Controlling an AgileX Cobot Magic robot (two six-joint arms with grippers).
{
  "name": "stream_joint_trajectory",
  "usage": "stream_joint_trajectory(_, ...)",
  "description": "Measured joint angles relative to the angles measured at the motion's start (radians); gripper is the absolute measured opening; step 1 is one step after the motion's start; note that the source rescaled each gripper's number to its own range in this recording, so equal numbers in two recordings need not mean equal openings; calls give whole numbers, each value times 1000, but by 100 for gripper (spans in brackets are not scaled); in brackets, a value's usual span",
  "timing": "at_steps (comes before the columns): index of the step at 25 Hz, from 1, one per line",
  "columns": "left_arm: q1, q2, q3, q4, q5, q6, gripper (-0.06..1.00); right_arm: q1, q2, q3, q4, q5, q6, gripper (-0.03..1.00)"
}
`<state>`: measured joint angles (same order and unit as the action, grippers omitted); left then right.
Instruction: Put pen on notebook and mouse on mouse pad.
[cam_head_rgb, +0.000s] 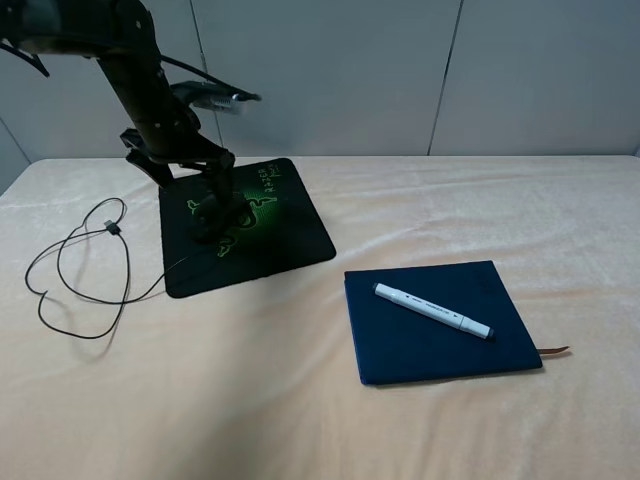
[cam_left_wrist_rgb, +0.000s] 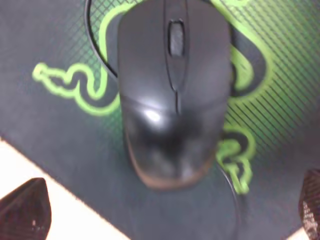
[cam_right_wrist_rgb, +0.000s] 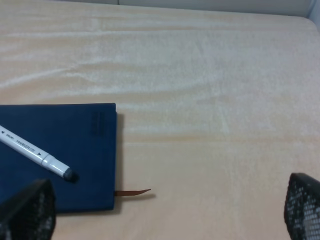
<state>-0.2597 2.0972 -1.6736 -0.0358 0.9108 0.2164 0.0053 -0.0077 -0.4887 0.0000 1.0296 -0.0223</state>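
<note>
We judge both placements made; the pen (cam_head_rgb: 432, 310) lies across the notebook (cam_head_rgb: 440, 322), the mouse (cam_left_wrist_rgb: 172, 90) sits on the mouse pad (cam_left_wrist_rgb: 45, 120); next calls only for lifting our left gripper (cam_left_wrist_rgb: 170, 212) clear, jaws spread and empty; only its wrist view shows the mouse uncovered; our right gripper (cam_right_wrist_rgb: 165, 212) is likewise apart.

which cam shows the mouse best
The left wrist view: the mouse fills the frame on the mouse pad, scroll wheel visible. In the exterior high view the left arm mostly hides it, leaving only its cable. The right wrist view misses it.
</note>
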Motion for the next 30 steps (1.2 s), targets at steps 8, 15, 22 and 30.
stream_joint_trajectory(8,0,-191,-1,2,161,0,100,0,0,0,0,0,0,100)
stream_joint_trajectory(15,0,-374,-4,1,247,0,100,0,0,0,0,0,0,100)
stream_joint_trajectory(22,0,-564,21,0,248,-29,100,0,0,0,0,0,0,100)
stream_joint_trajectory(30,0,-845,249,0,249,-54,100,0,0,0,0,0,0,100)
